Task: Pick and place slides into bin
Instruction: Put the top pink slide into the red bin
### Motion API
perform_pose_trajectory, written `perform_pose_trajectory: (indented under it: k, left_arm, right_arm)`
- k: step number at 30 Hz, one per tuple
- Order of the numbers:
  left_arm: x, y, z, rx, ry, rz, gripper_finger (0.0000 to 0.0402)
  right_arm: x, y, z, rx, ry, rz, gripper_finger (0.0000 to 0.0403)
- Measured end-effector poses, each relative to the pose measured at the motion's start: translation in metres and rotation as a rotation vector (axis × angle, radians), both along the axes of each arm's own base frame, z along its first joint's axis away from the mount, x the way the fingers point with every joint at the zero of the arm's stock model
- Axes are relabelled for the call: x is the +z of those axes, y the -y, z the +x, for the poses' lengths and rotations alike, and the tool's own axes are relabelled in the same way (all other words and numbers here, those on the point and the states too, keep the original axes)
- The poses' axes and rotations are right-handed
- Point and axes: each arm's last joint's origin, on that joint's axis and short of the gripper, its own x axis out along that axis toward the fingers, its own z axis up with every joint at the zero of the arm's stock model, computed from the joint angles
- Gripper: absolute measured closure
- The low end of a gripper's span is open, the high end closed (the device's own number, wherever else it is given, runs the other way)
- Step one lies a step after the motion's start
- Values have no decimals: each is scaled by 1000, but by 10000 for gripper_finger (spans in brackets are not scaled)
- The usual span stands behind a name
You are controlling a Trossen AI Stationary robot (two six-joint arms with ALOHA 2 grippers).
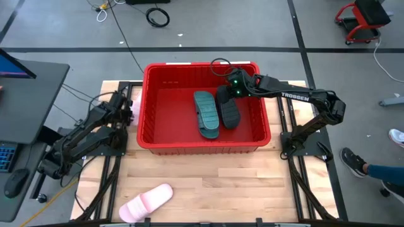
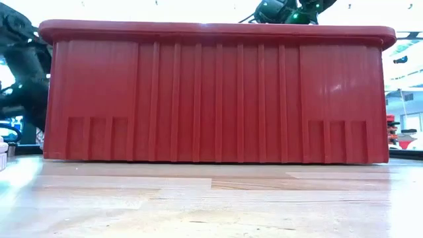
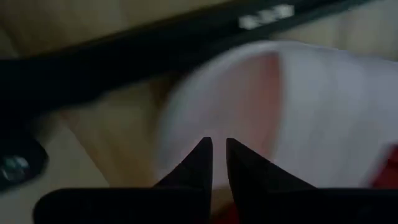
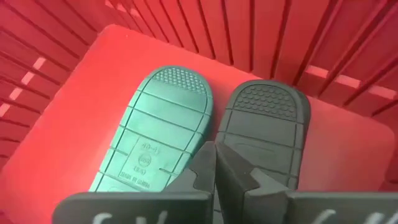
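Both arms are dark, nearly black, built of jointed segments. The right arm point(image 1: 303, 98) carries white "TROSSEN" lettering along its forearm and green lights glowing near its wrist. The left arm point(image 1: 88, 132) trails black cables; its fingers point(image 3: 202, 162) are dark, pointed wedges.

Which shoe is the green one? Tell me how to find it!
Look for the big red bin in the middle of the table. Two slides lie sole-up on its floor, side by side. The teal green slide is the one nearer the left arm; its neighbour, the black slide, is darker.
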Motion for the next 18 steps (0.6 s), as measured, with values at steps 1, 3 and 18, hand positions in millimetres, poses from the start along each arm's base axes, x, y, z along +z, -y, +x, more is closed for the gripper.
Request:
perform_pose_trajectory:
  k: [1,3,18]
  left_arm:
    - [-5,1,-1,1,1,1,350]
    - [-9,0,0,-6,10,30,350]
    - [6,-4,2,-206,-35,158,316]
  right_arm:
    - [0,0,0,2,2,3,389]
    - [0,0,0,-4,11,16,389]
    - [0,-1,0,-27,38,55,389]
